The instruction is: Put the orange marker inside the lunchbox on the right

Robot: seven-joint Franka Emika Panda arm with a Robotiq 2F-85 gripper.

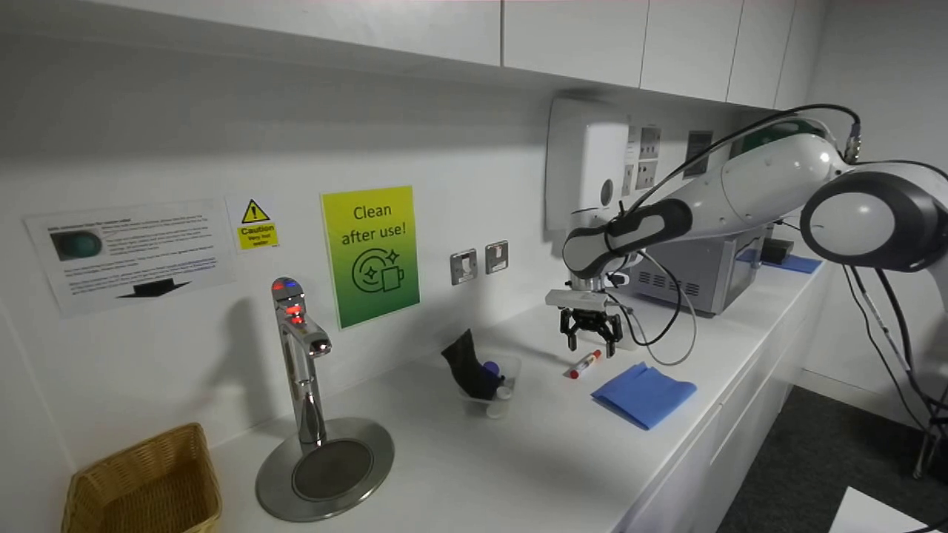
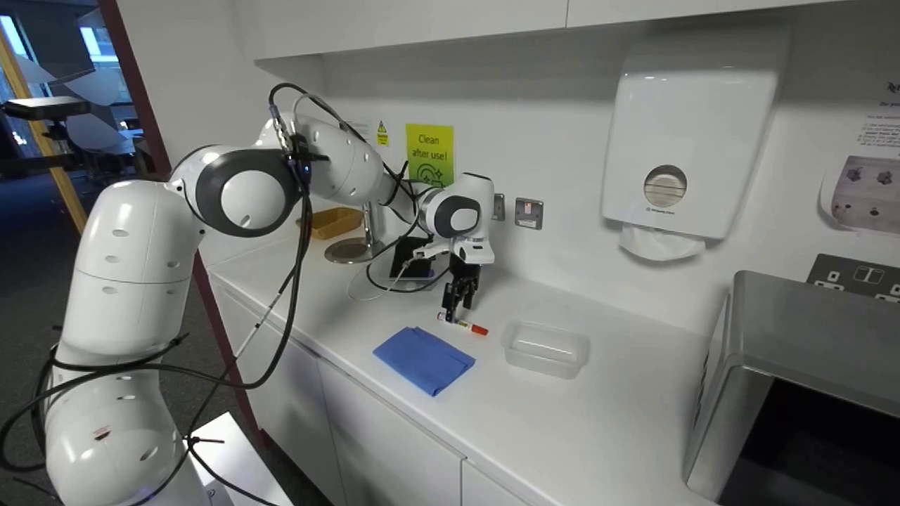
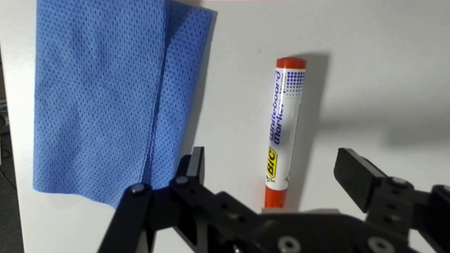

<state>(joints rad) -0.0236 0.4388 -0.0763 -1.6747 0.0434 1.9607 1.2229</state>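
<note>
The orange marker (image 3: 285,126) is a white-bodied whiteboard marker with reddish-orange ends. It lies flat on the white counter, also in both exterior views (image 1: 585,364) (image 2: 464,325). My gripper (image 3: 270,158) is open and empty, with one finger on each side of the marker's lower part in the wrist view. In both exterior views the gripper (image 1: 591,350) (image 2: 458,313) points down just above the marker. The lunchbox on the right is a see-through plastic tub (image 2: 543,361) near the marker's orange end. It is out of the wrist view.
A folded blue cloth (image 3: 98,98) lies beside the marker, near the counter's front edge. Another see-through tub (image 1: 511,370) holds a black item (image 1: 470,370). A tap (image 1: 300,370) and a wicker basket (image 1: 141,488) stand farther along. A microwave (image 2: 801,337) stands beyond the right tub.
</note>
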